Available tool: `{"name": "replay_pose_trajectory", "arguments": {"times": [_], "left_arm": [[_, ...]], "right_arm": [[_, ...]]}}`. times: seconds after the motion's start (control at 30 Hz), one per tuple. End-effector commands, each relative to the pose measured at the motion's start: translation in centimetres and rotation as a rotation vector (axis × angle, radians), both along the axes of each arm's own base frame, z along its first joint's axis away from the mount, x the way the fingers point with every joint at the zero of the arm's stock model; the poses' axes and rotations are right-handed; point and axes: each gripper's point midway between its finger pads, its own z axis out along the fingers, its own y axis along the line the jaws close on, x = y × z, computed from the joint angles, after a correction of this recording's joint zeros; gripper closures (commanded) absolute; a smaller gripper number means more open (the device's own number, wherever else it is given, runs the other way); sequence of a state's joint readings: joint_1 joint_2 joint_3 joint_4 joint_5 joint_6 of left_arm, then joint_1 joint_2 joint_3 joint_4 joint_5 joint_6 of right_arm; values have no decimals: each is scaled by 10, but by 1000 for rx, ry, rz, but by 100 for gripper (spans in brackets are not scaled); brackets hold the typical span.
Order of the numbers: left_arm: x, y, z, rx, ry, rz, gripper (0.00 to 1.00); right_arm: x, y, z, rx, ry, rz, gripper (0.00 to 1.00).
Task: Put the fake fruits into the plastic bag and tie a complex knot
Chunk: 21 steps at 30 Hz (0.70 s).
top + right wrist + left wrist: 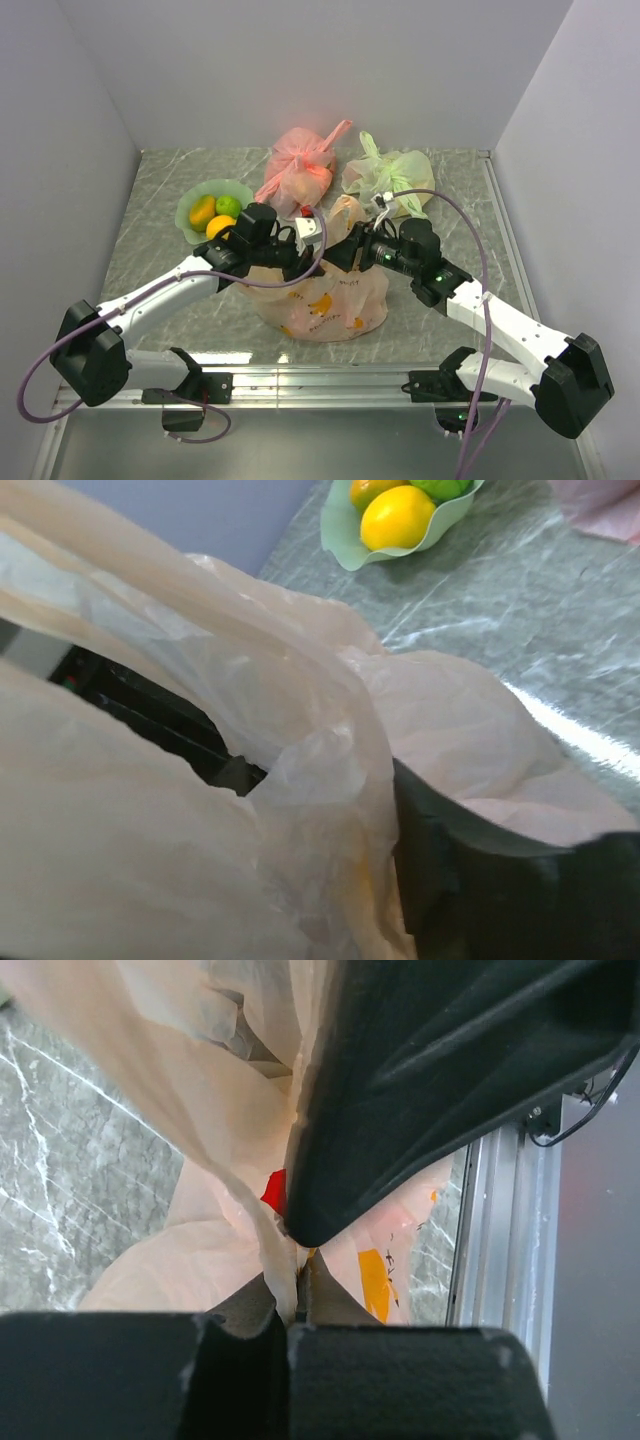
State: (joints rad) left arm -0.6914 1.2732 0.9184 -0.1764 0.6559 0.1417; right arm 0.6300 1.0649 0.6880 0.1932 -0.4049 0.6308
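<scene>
Left pincer (308, 258), right pincer (346, 252) at plastic bag (330, 305) top.

Grey marbled table (160, 190): plastic bag (330, 310), pink bag (300, 170), green bag (402, 180), dish (188, 208).

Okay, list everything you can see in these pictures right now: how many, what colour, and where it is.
table: one, grey-green marbled, under everything
plastic bag: one, translucent pale orange, front centre, top gathered upward
patches: count unclear, orange and red, printed on the plastic bag's film
dish: one, pale green, scalloped, rear left
fake fruits: three, orange, green and yellow, in the dish
pink-red tied bag: one, rear centre
light green tied bag: one, rear, right of the pink-red tied bag
left claw: one, black, shut on the plastic bag's film
right claw: one, black, at the bag's top; film hides its jaws
</scene>
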Motion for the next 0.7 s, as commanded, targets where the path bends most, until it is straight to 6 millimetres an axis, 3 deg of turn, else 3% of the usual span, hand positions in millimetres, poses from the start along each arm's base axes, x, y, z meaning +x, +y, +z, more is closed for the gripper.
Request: {"name": "replay_pose_trajectory", "arguments": {"times": [0.0,0.07,0.2,0.33,0.47,0.6,0.67], "left_arm": [[7,-10,20,-60,-36,5,98],[8,-10,21,-64,-34,10,99],[8,-11,19,-58,-40,21,100],[4,-17,21,-62,-56,16,99],[4,-21,16,-37,-81,45,100],[12,-21,14,-29,-79,97,99],[12,-20,7,-13,-74,118,96]], "right_arm": [[7,4,34,94,-4,-30,25],[10,3,36,100,0,-50,12],[21,2,39,123,42,-114,9],[35,1,28,114,109,-195,8],[40,1,20,88,120,-222,16],[36,-3,-15,-53,111,-250,22],[30,-13,-55,-162,146,-252,32]]}}
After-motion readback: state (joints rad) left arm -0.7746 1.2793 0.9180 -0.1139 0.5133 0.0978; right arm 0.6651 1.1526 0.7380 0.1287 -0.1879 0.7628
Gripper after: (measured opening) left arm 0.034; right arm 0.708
